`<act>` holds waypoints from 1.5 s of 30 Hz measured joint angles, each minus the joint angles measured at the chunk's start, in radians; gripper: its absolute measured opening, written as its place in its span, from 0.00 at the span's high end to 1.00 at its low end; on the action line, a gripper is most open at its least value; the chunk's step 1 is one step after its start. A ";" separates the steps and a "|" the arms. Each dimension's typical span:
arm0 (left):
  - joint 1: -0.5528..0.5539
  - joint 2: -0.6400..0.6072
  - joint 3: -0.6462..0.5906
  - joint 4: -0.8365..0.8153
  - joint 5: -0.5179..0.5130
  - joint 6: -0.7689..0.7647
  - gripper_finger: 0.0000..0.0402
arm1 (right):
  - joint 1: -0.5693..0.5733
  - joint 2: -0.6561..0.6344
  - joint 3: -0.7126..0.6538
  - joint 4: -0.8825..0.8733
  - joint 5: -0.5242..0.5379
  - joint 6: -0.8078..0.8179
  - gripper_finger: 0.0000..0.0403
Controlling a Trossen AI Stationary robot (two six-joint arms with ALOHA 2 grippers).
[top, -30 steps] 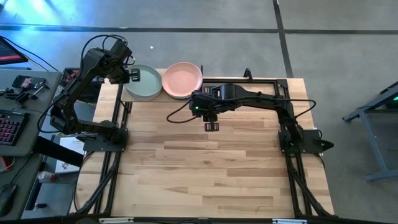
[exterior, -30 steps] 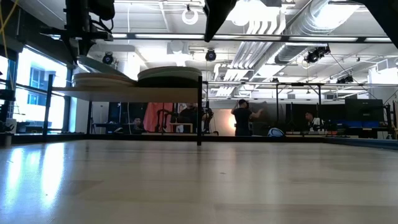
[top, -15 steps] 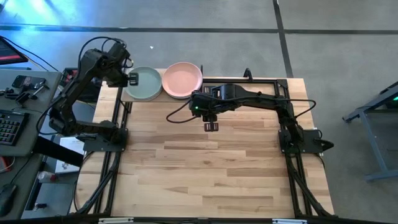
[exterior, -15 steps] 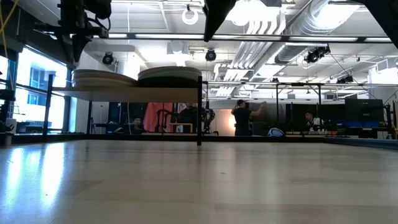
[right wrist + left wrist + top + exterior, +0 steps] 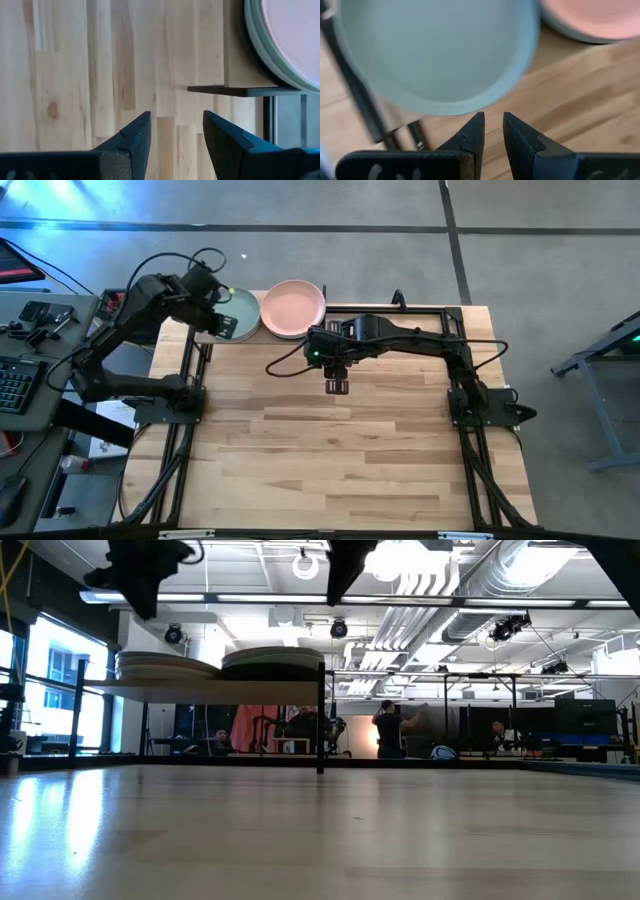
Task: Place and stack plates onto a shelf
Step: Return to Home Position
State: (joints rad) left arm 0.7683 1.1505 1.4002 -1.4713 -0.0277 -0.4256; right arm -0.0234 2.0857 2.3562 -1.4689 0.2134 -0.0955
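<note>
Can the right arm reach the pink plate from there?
Probably yes. The right gripper hangs open near the shelf, with nothing between it and the pink plate; the left gripper is off by the green plate.

Bright ceiling lights (image 5: 398, 558) flood the room; glare sheens the near worktop (image 5: 300, 840) on the left, where daylight enters through a window (image 5: 62, 668).

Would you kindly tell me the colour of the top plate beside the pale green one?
That plate is pink, clearest in the high view.
</note>
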 joint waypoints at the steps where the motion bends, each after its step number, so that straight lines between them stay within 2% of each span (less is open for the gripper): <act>1: -0.029 -0.008 0.000 0.014 0.000 -0.010 0.85 | 0.002 0.000 0.000 0.000 -0.008 0.013 0.61; 8: -0.222 -0.049 0.000 0.057 -0.001 -0.034 0.85 | 0.030 0.000 0.000 0.020 -0.031 0.184 0.61; 16: -0.461 -0.105 0.000 0.068 0.031 -0.034 0.85 | 0.113 0.000 0.000 0.030 -0.046 0.433 0.61; 23: -0.712 -0.185 -0.022 0.196 0.042 0.000 0.85 | 0.214 0.000 0.000 0.154 -0.006 0.635 0.61; 29: -0.887 -0.292 -0.167 0.365 0.042 0.008 0.85 | 0.285 0.000 0.000 0.354 0.038 0.673 0.61; 34: -1.000 -0.386 -0.345 0.505 0.042 0.009 0.85 | 0.324 0.000 0.000 0.494 0.085 0.619 0.61; 39: -1.067 -0.489 -0.540 0.736 0.037 -0.002 0.85 | 0.342 0.000 0.000 0.588 0.117 0.587 0.61; 45: -1.096 -0.624 -0.757 1.005 0.016 0.024 0.85 | 0.345 0.000 0.000 0.615 0.118 0.588 0.61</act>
State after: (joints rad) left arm -0.3278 0.5267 0.6435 -0.4666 -0.0116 -0.4014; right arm 0.3218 2.0857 2.3558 -0.8539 0.3309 0.4927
